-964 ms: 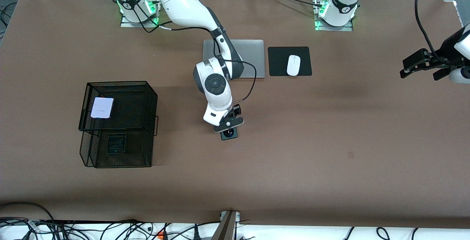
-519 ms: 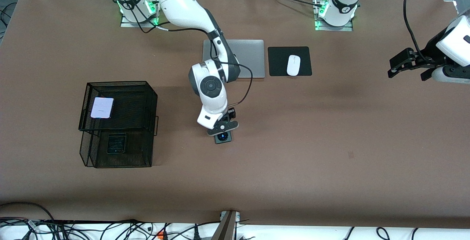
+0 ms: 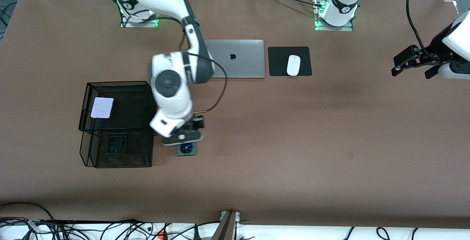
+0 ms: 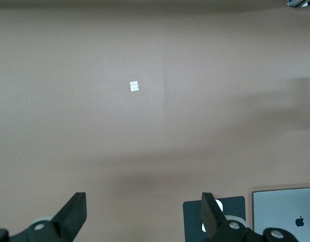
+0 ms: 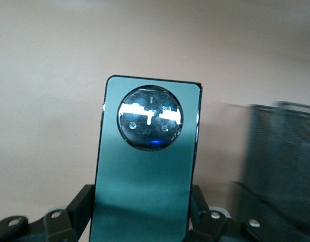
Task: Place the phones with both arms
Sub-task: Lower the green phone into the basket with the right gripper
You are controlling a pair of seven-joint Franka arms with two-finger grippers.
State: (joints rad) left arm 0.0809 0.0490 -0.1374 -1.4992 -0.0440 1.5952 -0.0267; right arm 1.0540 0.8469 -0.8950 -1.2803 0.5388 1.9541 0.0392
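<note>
- Since a second ago my right gripper (image 3: 185, 145) has carried the dark green phone (image 5: 144, 166) from mid-bench toward the black mesh rack (image 3: 119, 124); jaws clamped on it, over bare bench just beside the rack
- Lilac phone (image 3: 102, 107) lies on top tier; black phone (image 3: 116, 143) below
- Left gripper (image 3: 405, 65) waits, jaws apart, at its own end
- Transport step, I judge; next I must line up over a tier, lower, release

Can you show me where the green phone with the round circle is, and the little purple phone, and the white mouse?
Dark green phone with round camera ring (image 5: 144, 166), right wrist view, its flat back.
Small squarish pale lilac phone (image 3: 102, 107), front view, its middle.
White mouse (image 3: 293, 65), front view, its top.
</note>
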